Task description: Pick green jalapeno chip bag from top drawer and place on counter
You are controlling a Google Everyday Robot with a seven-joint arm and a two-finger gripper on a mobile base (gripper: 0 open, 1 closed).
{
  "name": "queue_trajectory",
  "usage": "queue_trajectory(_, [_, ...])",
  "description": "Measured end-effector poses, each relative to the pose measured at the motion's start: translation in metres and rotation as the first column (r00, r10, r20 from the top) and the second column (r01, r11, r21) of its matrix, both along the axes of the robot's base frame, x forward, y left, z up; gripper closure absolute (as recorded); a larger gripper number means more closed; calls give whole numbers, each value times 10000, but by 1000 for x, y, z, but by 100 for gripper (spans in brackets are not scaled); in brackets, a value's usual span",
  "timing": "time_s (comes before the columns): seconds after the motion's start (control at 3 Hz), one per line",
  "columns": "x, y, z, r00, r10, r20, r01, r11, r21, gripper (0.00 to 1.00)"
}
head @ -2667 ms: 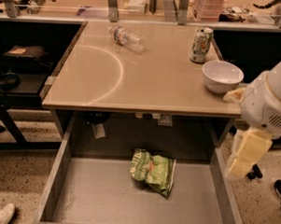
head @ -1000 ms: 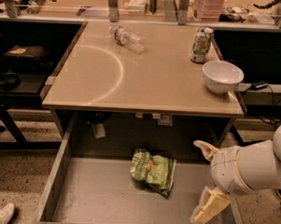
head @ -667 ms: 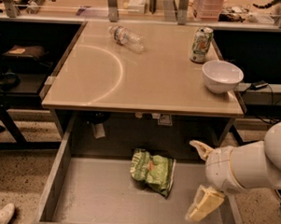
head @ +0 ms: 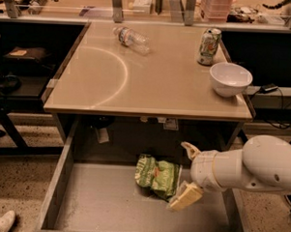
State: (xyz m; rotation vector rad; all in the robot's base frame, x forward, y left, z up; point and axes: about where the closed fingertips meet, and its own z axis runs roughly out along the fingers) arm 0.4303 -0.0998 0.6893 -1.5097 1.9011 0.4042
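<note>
The green jalapeno chip bag [head: 157,175] lies crumpled on the grey bottom of the open top drawer [head: 98,208], near its middle back. My gripper [head: 187,174] reaches in from the right on a white arm and sits just right of the bag, with one cream finger [head: 190,150] above and the other [head: 185,197] below. The fingers are spread apart and hold nothing. The lower finger is close to the bag's right edge. The beige counter [head: 151,84] with a white arc mark lies above the drawer.
On the counter stand a white bowl [head: 230,78] at the right, a green-and-white can [head: 208,46] behind it, and a clear plastic bottle [head: 132,39] lying at the back. The drawer's side walls [head: 58,182] bound the space. A shoe [head: 0,223] shows at the lower left.
My arm has come down from beside the counter into the drawer and moved left, toward the chip bag. The bag has not moved.
</note>
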Motion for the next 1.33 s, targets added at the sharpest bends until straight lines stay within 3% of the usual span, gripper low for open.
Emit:
queue_trajectory(0.33, [17, 14, -22, 9991, -379, -167, 388, 9978, 539, 0])
queue_trajectory(0.67, [24, 26, -54, 9964, -476, -707, 528, 9959, 730, 0])
queue_trajectory(1.33, [30, 40, -92, 9914, -615, -1156, 679, 9963, 528, 0])
